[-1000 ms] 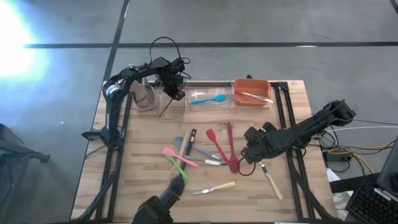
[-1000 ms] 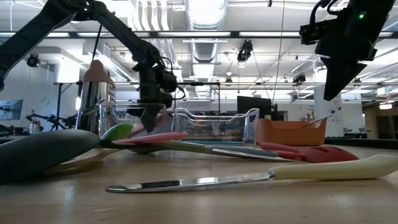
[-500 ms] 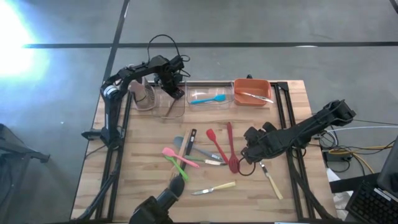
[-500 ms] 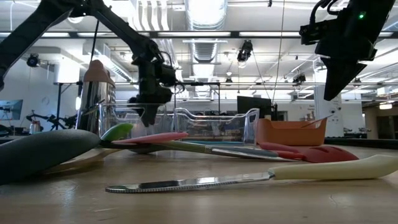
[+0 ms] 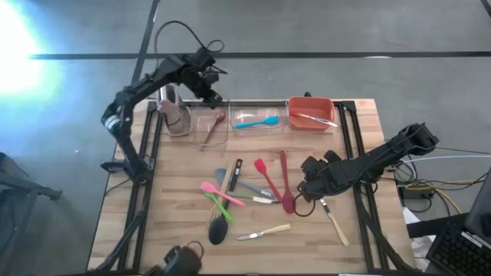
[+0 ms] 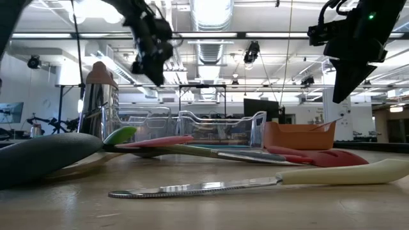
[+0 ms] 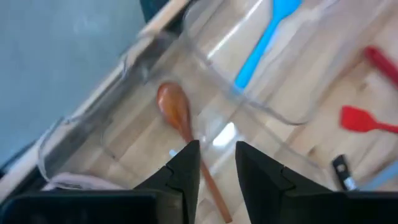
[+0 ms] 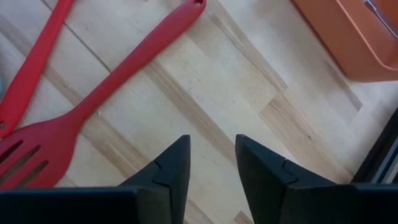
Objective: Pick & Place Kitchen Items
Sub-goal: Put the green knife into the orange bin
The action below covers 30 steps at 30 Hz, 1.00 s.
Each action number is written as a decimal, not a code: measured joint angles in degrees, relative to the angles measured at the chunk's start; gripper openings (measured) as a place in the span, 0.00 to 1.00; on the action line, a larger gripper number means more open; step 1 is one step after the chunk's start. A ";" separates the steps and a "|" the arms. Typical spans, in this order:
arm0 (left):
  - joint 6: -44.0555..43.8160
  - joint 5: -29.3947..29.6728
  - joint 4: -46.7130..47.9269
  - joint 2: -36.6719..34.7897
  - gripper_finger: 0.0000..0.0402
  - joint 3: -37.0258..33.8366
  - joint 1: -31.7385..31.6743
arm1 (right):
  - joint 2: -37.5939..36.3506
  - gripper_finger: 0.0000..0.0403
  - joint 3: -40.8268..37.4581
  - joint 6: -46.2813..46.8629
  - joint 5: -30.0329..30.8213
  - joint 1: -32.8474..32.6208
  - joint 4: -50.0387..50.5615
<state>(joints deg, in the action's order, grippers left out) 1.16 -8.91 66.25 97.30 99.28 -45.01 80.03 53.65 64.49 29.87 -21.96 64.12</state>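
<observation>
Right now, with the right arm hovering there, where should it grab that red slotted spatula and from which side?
Grip the red slotted spatula mid-handle, coming straight down from above. It lies flat on the table, and the handle is slim and bare there, while its slotted head sits close to other utensils. The right gripper hovers beside the head, jaws apart.

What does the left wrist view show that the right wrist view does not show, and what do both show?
Only the left wrist view shows the wooden spoon lying in a clear bin, the blue spatula in the neighbouring clear bin, and the left end effector, empty above them. Only the right wrist view shows the head of the red slotted spatula, the orange bin and the right end effector. Both show the wooden table.
</observation>
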 joint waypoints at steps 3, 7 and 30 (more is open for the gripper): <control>-0.18 -0.04 -2.34 -4.37 0.21 -1.25 1.79 | 0.00 0.28 0.00 0.00 0.11 0.00 0.00; -0.32 -0.18 -6.91 -9.62 0.16 -3.55 5.70 | 0.00 0.27 0.00 0.02 0.11 0.00 -0.02; -2.02 11.27 -43.09 -32.02 0.01 -34.76 36.06 | -0.02 0.20 0.11 -2.74 0.35 -0.02 -1.81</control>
<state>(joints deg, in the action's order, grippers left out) -0.85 2.36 23.15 65.28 64.52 -8.96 80.01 53.76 61.75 30.21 -21.98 62.30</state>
